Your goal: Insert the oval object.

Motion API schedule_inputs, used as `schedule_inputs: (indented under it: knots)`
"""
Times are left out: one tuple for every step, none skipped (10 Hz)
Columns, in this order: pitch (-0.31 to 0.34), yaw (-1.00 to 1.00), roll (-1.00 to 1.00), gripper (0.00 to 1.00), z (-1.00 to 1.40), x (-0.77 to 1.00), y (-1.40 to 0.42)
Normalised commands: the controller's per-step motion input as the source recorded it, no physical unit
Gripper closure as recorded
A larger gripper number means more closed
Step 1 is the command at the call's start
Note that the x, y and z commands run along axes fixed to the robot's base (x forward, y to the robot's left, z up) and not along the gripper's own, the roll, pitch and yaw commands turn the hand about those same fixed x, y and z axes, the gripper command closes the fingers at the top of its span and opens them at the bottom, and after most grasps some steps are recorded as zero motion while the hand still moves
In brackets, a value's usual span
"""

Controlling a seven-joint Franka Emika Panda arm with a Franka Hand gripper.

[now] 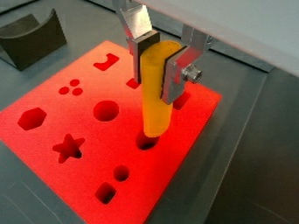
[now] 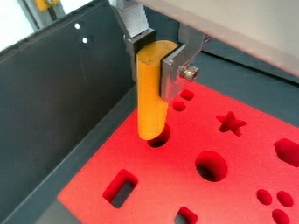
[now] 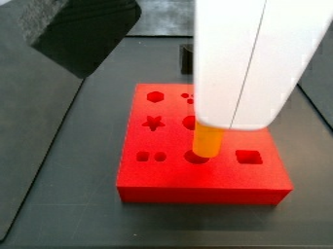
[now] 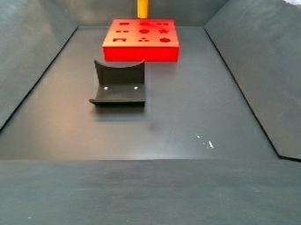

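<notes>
Your gripper [image 1: 165,58] is clamped on the orange oval peg [image 1: 156,92], upright with its lower tip just above a hole of the red block [image 1: 70,109]. The fixture [image 4: 119,83] stands nearer; the block lies far.

No text, label, brand, number or sign can be read in any view. The gripper [image 1: 163,59], closed on the upright orange peg [image 1: 156,92] over the red block [image 1: 70,105], has plain silver fingers [image 2: 176,72] with no markings. The peg and block carry no print; the block shows only shaped holes. The dark fixture [image 4: 119,84] on the grey floor [image 4: 153,132] is likewise bare.
</notes>
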Motion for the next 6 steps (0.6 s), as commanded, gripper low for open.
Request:
schedule_inputs:
  knots:
    - [0.054,0.0,0.09,1.0,-0.23,0.09,0.0]
    - [0.041,0.0,0.1,1.0,-0.27,0.08,0.0]
    - [0.029,0.0,0.1,1.0,-0.26,0.01,0.0]
    - [0.011,0.0,0.07,1.0,-0.23,0.0,0.0]
    - [0.0,0.0,0.04,1.0,-0.22,-0.03,0.0]
    - [0.0,0.04,0.02,1.0,-0.23,-0.13,0.0]
